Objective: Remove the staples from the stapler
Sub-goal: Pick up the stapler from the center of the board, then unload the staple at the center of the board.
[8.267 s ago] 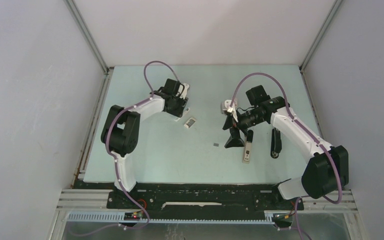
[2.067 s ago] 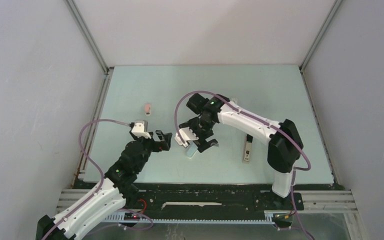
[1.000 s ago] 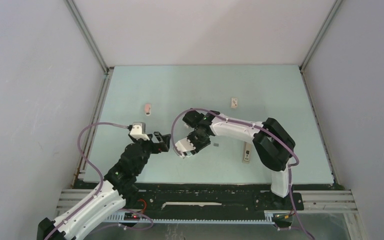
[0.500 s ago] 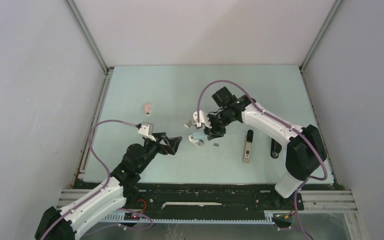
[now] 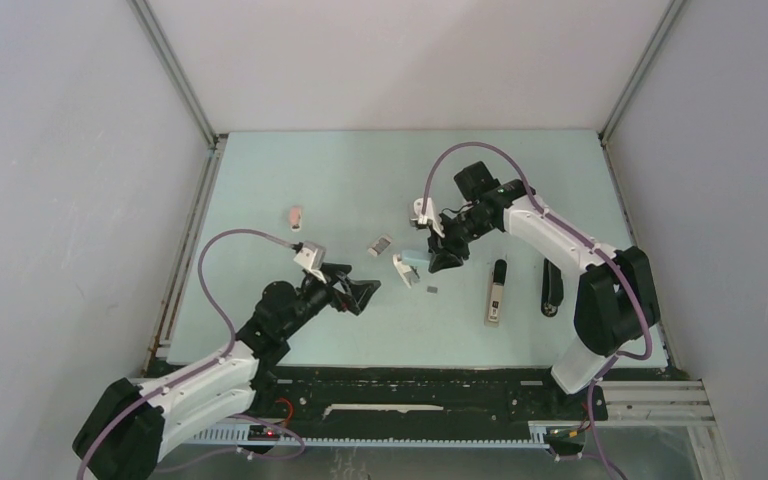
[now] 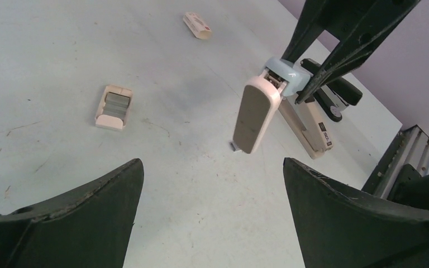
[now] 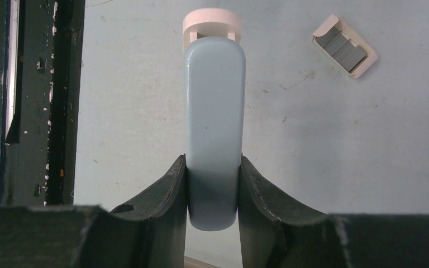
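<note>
Top view: right gripper (image 5: 438,256) right of centre, jaws narrow and clamped on the light-blue stapler (image 5: 410,268), hinge end pointing left. Can't tell if its magazine is loaded. Loose grey strip of staples (image 5: 431,290) on the table (image 5: 290,170) just below it. Left gripper (image 5: 361,296) lower left of that, jaws wide, holding nothing. Left wrist view: own fingers (image 6: 84,206) cut off at both bottom corners and spread wide. The stapler hangs right of centre, cream base toward the camera, its tip hiding part of a small grey bit. Staple box (image 6: 113,106) at left, grey strips inside. Right wrist view: finger bases cut off at the bottom edge, fingers pinching the stapler's front end. Same box sits upper right.
</note>
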`<state>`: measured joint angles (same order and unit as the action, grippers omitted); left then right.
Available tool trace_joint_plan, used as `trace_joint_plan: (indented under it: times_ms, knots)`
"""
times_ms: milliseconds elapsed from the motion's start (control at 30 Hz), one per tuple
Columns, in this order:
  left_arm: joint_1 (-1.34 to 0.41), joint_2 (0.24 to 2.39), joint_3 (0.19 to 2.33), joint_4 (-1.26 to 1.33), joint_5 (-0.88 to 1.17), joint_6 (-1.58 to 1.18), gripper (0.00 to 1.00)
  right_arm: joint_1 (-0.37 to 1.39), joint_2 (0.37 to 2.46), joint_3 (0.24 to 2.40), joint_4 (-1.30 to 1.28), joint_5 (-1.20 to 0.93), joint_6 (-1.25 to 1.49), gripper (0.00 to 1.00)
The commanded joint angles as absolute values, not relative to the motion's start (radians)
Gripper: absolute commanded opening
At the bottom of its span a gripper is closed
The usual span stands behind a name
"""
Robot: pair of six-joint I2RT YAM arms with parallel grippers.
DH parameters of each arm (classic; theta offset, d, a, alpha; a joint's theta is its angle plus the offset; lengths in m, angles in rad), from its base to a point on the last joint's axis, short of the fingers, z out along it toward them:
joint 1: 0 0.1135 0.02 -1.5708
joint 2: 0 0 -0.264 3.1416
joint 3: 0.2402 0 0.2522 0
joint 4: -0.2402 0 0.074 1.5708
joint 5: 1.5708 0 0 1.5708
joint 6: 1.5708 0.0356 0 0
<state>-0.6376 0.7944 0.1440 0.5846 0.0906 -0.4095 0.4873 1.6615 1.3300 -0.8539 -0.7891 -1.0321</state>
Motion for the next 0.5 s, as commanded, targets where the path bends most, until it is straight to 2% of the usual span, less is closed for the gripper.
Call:
trace_joint_plan:
  times_ms: [0,467]
  knots:
    - [-0.630,0.838,0.158,0.689,0.162,-0.369,1.00,0.470,1.643,1.338,-0.861,-0.852,-1.019,0.00]
    - [-0.630,0.988,0.200,0.789,0.267,-0.326,1.00,0.465,1.639,1.338,-0.880,-0.872,-1.041,0.00]
